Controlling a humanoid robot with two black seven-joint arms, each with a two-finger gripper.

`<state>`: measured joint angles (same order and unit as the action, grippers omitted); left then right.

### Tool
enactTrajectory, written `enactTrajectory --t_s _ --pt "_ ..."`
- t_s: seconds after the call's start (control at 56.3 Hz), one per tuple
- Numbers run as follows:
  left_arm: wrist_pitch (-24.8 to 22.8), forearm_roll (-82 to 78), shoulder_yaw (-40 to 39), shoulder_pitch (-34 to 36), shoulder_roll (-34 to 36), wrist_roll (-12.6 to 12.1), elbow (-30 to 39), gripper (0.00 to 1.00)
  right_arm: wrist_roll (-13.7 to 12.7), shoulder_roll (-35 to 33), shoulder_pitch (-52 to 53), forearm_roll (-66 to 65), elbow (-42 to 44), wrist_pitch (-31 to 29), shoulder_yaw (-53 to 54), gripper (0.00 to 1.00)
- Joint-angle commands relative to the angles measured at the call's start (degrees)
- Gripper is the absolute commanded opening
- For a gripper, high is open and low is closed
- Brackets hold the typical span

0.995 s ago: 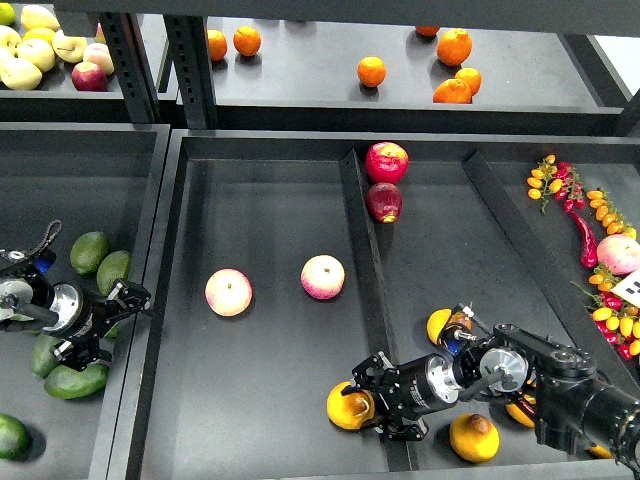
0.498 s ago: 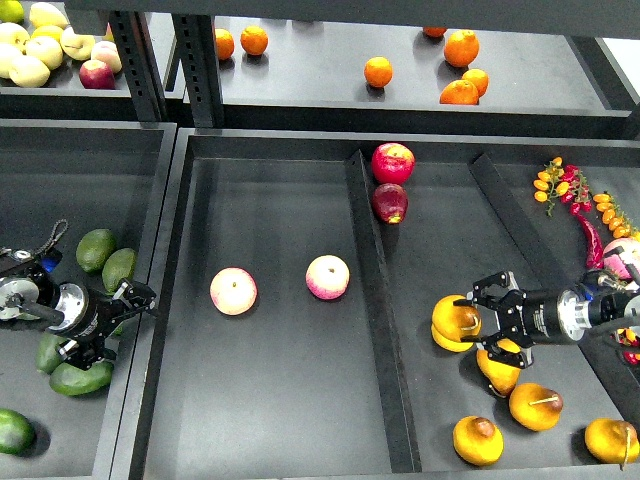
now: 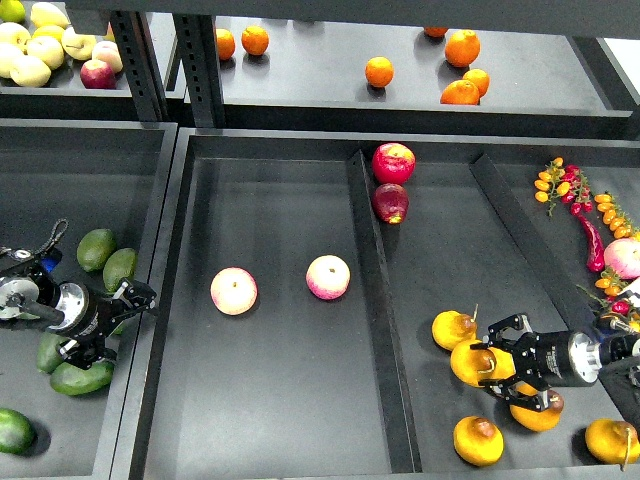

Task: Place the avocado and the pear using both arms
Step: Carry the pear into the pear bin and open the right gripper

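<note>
Several dark green avocados lie in the left bin, one (image 3: 95, 248) at the back, one (image 3: 118, 268) beside it and one (image 3: 80, 377) nearer the front. My left gripper (image 3: 124, 323) is open among them, its jaws spread and nothing clearly held. Several yellow-orange pears lie in the right compartment of the middle tray. My right gripper (image 3: 500, 360) is holding one pear by its right end. Another pear (image 3: 452, 328) lies just behind it and a third (image 3: 477, 440) towards the front.
Two pink-yellow apples (image 3: 233, 290) (image 3: 327, 277) lie in the tray's left compartment, and two red apples (image 3: 393, 162) lie by the divider (image 3: 375, 290). Oranges (image 3: 378, 71) sit on the back shelf. Peppers and small tomatoes (image 3: 590, 235) fill the far right.
My right gripper has moved from the front of the divider to the pear group, then slightly lower. My left gripper has barely moved.
</note>
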<state>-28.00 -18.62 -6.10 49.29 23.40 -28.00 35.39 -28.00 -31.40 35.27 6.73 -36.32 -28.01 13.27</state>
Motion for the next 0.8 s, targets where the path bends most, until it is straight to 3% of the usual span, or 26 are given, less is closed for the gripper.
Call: enactTrajectory --t_s 0.0,0.355,0.48,0.586,0.675,0.782 --pt "0.0 0.0 0.0 0.1 0.0 0.0 0.0 1.0 0.0 0.6 -0.9 -1.0 0.9 0.0 0.1 0.03" --pt "0.0 0.0 0.0 0.2 0.0 0.0 0.0 1.0 0.0 1.5 -2.2 -1.3 2.6 0.0 0.4 0.04" --pt "0.0 0.0 0.0 0.2 0.0 0.0 0.0 1.0 0.0 1.5 -2.2 -1.3 2.6 0.0 0.4 0.1" --pt "0.0 0.0 0.0 0.3 0.0 0.0 0.0 1.0 0.0 1.4 -2.1 -1.3 2.5 0.0 0.4 0.21" --pt "0.0 0.0 0.0 0.3 0.0 0.0 0.0 1.0 0.0 1.4 -2.0 -2.2 2.4 0.0 0.0 0.51" --pt "0.0 0.0 0.0 0.4 -0.1 0.0 0.0 1.0 0.0 1.3 -1.6 -3.7 2.3 0.0 0.1 0.57"
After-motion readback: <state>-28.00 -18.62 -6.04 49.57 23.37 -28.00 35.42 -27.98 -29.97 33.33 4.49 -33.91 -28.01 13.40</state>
